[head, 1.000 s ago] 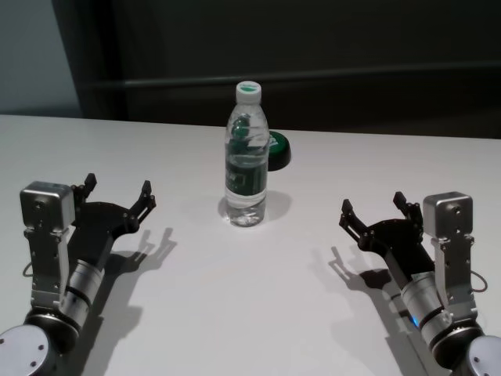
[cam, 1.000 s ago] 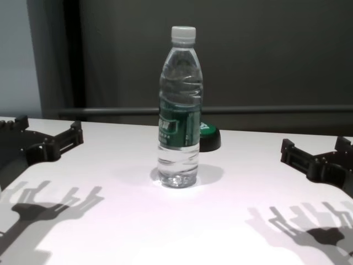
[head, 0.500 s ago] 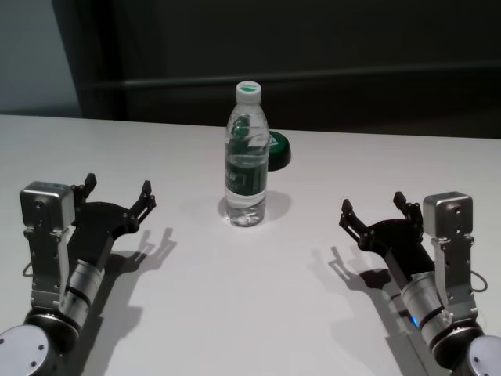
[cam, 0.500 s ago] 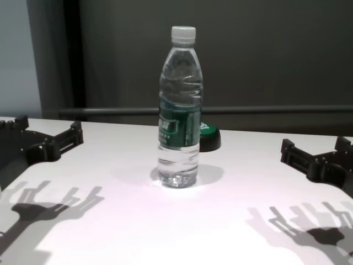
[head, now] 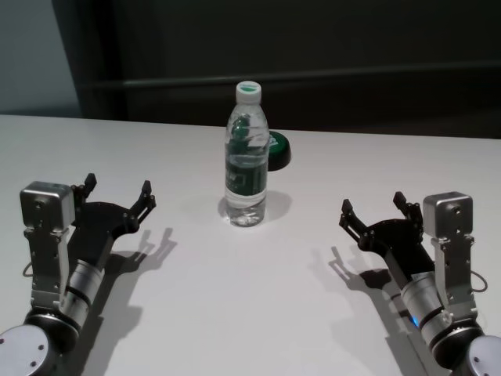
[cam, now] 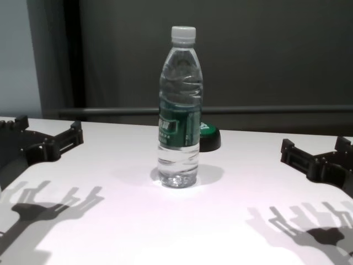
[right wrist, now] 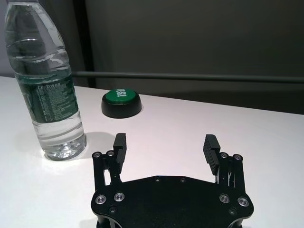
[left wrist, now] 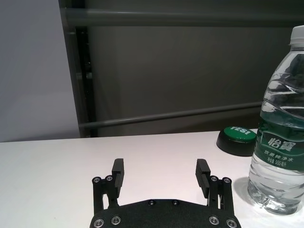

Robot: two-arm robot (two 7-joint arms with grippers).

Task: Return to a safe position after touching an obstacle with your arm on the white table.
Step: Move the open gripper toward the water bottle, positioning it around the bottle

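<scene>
The robot's left hand (head: 117,193) hovers low over the near-left part of the broad, smooth white bench (head: 235,313), its two black fingers spread wide with nothing between them, pointing forward and slightly inward. At the centre, well apart from both arms, the tall clear plastic water bottle with a white screw cap and dark green label band (head: 247,160) stands upright, filled to about the top of the label. It looks moderately heavy for its narrow base, with thin, smooth walls that would give under pressure and slip; a knock high up would probably topple it, and any hold would be best taken around the label band. Just behind it, to its right, sits a small low black-and-green round button (head: 278,149). On the right, the right hand (head: 373,207) mirrors the left, fingers likewise spread and empty, low over the near-right bench. Both arms appear drawn back toward the body, which reads as a safe, retracted pose.
</scene>
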